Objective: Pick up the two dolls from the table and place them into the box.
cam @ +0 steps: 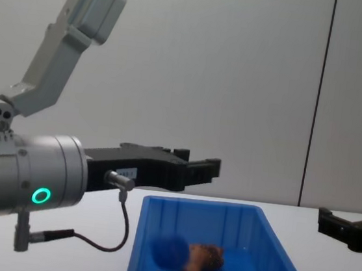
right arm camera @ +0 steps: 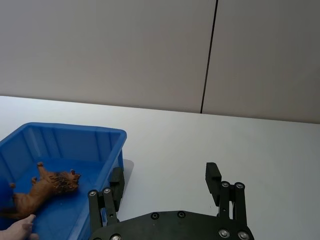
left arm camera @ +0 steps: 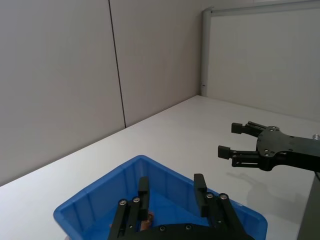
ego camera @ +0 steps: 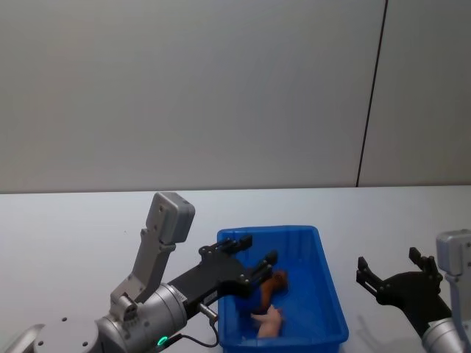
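The left gripper [ego camera: 250, 266] is hovering open-fingered above the blue box [ego camera: 330, 309], holding nothing, so the placing step looks done. Two dolls are lying inside: one brown lion [right arm camera: 44, 187] and one pink pig [ego camera: 269, 321]; a blue blur in the chest view may be a third. The right gripper [ego camera: 394, 274] is idling wide apart over the table [ego camera: 73, 235], just beside the box. Next, both arms are probably only needing to pull back.
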`<action>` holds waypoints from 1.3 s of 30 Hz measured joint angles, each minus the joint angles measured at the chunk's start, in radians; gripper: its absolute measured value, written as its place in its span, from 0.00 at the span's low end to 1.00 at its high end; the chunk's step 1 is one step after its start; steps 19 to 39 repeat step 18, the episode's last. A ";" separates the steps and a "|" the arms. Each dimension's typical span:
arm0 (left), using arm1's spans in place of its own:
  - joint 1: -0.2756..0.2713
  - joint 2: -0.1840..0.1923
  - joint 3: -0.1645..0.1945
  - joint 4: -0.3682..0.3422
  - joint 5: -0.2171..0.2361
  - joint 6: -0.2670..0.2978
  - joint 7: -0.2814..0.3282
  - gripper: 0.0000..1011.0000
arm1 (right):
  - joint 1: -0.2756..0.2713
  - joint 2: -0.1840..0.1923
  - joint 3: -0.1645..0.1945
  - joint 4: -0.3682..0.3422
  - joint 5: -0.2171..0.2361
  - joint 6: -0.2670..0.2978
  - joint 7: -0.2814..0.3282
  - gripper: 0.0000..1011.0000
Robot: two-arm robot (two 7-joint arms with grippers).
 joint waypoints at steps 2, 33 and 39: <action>-0.002 -0.002 0.001 0.002 -0.002 -0.002 -0.006 0.56 | 0.000 0.000 0.000 0.000 0.000 0.000 0.000 0.99; -0.012 -0.012 0.005 0.012 -0.011 -0.011 -0.040 0.99 | 0.000 0.000 0.000 0.000 0.000 0.000 0.000 0.99; -0.012 -0.012 0.005 0.012 -0.011 -0.011 -0.040 0.99 | 0.000 0.000 0.000 0.000 0.000 0.000 0.000 0.99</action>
